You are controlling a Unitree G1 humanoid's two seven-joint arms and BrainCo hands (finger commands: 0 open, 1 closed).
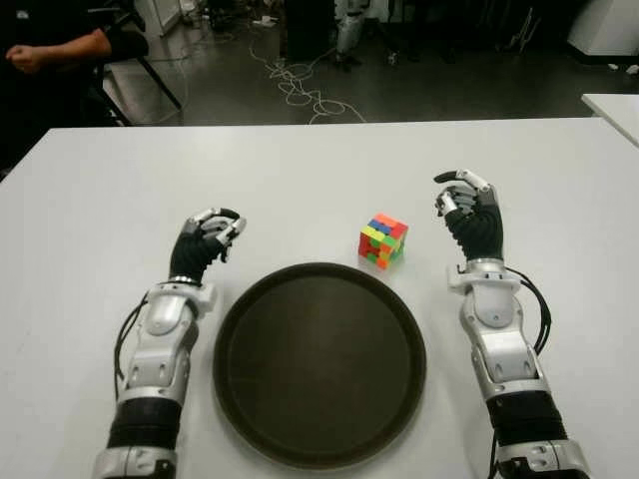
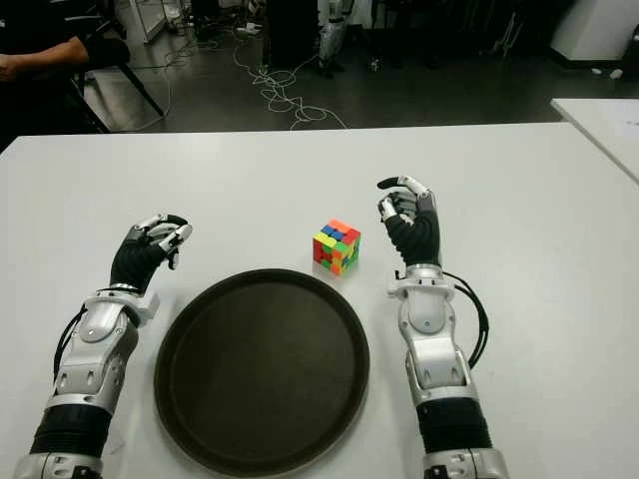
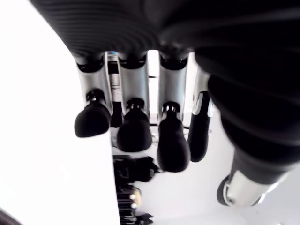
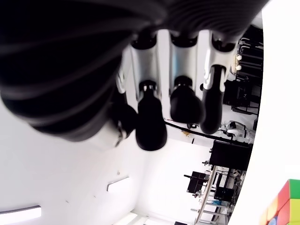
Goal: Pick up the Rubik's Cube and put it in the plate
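The Rubik's Cube (image 1: 383,240) stands on the white table (image 1: 300,170), just beyond the far right rim of the dark round plate (image 1: 319,369). The plate holds nothing. My right hand (image 1: 454,190) hovers to the right of the cube, a short gap away, with its fingers loosely bent and holding nothing. A corner of the cube (image 4: 287,202) shows in the right wrist view, apart from the fingers (image 4: 151,126). My left hand (image 1: 222,228) shows to the left of the plate, fingers (image 3: 133,129) relaxed and holding nothing.
A person's arm (image 1: 60,45) shows beyond the table's far left corner. Cables (image 1: 300,85) lie on the floor behind the table. Another white table's corner (image 1: 614,105) shows at the far right.
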